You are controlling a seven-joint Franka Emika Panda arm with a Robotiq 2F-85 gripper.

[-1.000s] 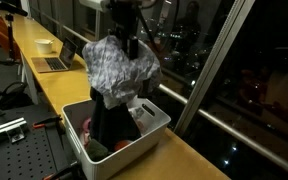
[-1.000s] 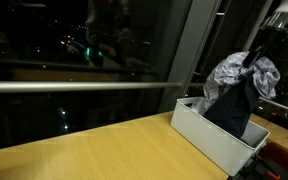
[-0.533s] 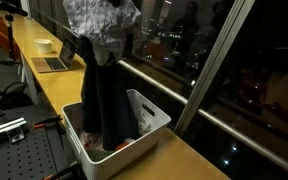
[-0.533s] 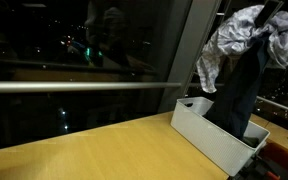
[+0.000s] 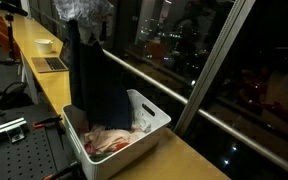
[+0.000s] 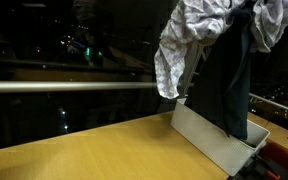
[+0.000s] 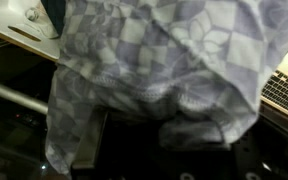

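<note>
A grey-and-white checkered cloth (image 5: 84,10) (image 6: 199,40) and a long dark garment (image 5: 94,80) (image 6: 229,85) hang together high over the white bin (image 5: 156,120) (image 6: 209,145). The dark garment's lower end still reaches into the bin. They hang from my gripper, which is above the top edge in both exterior views. In the wrist view the checkered cloth (image 7: 164,60) fills much of the picture, with a finger showing below it. Pink and white clothes (image 5: 109,140) lie in the bin.
The bin stands on a long wooden counter (image 6: 94,150) along a dark window (image 5: 224,60). Further back on the counter are a laptop (image 5: 54,62) and a white bowl (image 5: 45,45). A perforated metal table (image 5: 9,150) adjoins the bin.
The bundle of clothes has risen well above the bin. The checkered cloth has gone to the top of the views, and the dark garment has stretched out below it.
</note>
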